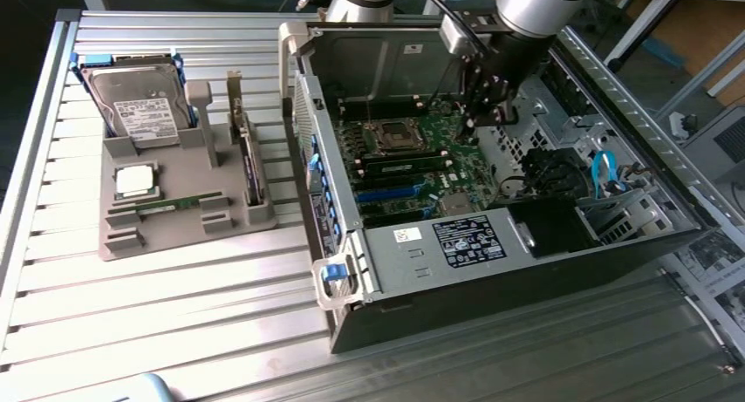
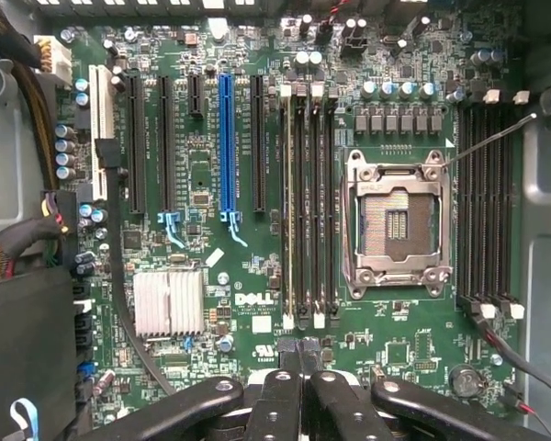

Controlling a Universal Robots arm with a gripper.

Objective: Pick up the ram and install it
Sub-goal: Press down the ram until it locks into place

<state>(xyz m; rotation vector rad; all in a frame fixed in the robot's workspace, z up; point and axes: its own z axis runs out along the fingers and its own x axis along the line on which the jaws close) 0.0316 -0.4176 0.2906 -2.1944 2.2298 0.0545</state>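
The ram is a thin green stick in a memory slot on the motherboard; another stick sits in the rear groove of a grey holder at the exterior view's left, outside the computer. My gripper hangs inside the open computer case, over the motherboard and close to the ram. In the wrist view the gripper is shut, its black fingers pressed together with nothing between them. It points at the near end of the long black memory slots, next to the empty CPU socket.
The holder also carries a silver hard drive, a square CPU chip and an upright card. Case walls surround the motherboard; black and blue cables lie at the exterior view's right. A silver heatsink and expansion slots sit beside the memory slots.
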